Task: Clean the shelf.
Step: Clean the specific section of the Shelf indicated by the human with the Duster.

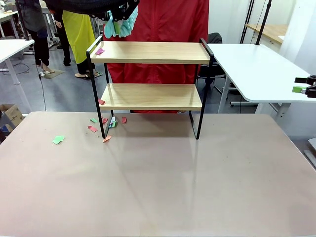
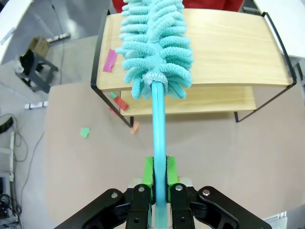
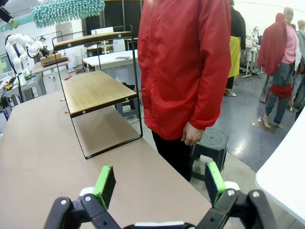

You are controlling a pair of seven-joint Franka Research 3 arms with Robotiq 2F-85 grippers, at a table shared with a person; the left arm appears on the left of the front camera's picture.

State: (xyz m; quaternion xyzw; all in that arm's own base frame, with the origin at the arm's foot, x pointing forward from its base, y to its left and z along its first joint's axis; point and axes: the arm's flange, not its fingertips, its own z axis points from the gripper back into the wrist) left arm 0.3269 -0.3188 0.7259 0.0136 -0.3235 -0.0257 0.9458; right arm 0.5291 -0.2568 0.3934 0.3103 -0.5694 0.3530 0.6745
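The left fingers (image 2: 148, 171) are clenched on the teal handle of a fluffy teal duster (image 2: 157, 47). From the left wrist camera I see its head over the left part of the top board of the shelf (image 2: 228, 47). In my front view the head hangs just above that board's left end, and I cannot tell whether it touches the wood.

The shelf stands upright at the far middle of the table (image 1: 158, 187). A person in a red jacket (image 3: 186, 71) is right behind it.

A pink paper scrap (image 2: 110, 60) lies at the left edge of the top board, beside the duster head. A red scrap (image 2: 121, 103) sits at the left end of the lower board. More scraps lie on the table around the shelf's left legs. An orange one (image 1: 106, 139) is just in front of the near left leg. A green one (image 1: 58, 140) lies farther left, well apart from the rest.

The right fingers (image 3: 105, 183) are released, their green pads spread wide with nothing between them. They sit off at the right side, well away from the shelf, near the white side table (image 1: 256, 69).
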